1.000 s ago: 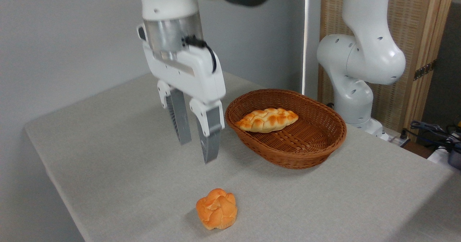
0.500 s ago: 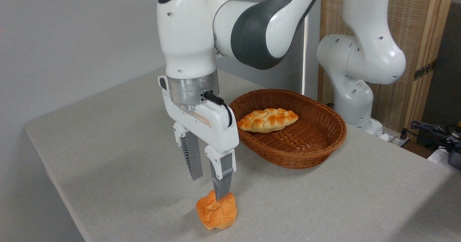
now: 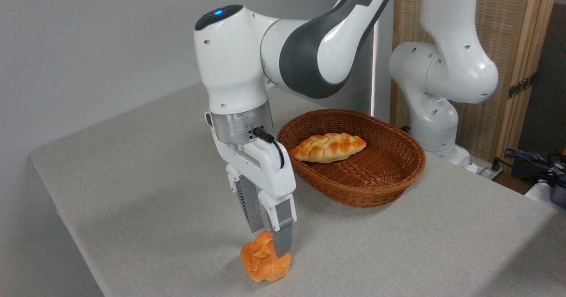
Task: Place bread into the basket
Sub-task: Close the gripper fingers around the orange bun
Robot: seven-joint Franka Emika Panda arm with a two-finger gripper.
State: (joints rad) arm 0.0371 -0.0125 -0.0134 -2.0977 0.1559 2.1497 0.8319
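Near the front edge of the table [image 3: 146, 177] you have the bun [image 3: 264, 262] sitting on the grey cloth, golden-orange with a knotted top. Your gripper [image 3: 270, 238] hangs straight over it, fingers pointing down. The nearer finger [image 3: 283, 233] crosses in front of the bun's upper right side, its tip overlapping the bread. The farther finger reaches down to the bun's top from behind; you cannot tell from this angle whether it touches. The jaws stand fully open, wider than the bun's top, with the bun's crown between the tips. They are not pressing the bun, only straddling it. The bun rests on the table, not lifted.

Behind and to the right of the gripper you see the basket [image 3: 389, 186], oval, reddish-brown wicker, standing on the table well apart from the bun. Inside it lies a loaf [image 3: 329, 146], longer and paler, braided with browned patches, resting toward the basket's back left side.

Your arm [image 3: 309, 49] comes in from the upper right, its white and dark grey links bending down to the wrist above the gripper, with a blue light lit on top. Its base column stands at the table's far right, behind the basket, before a wooden screen [image 3: 508, 45].
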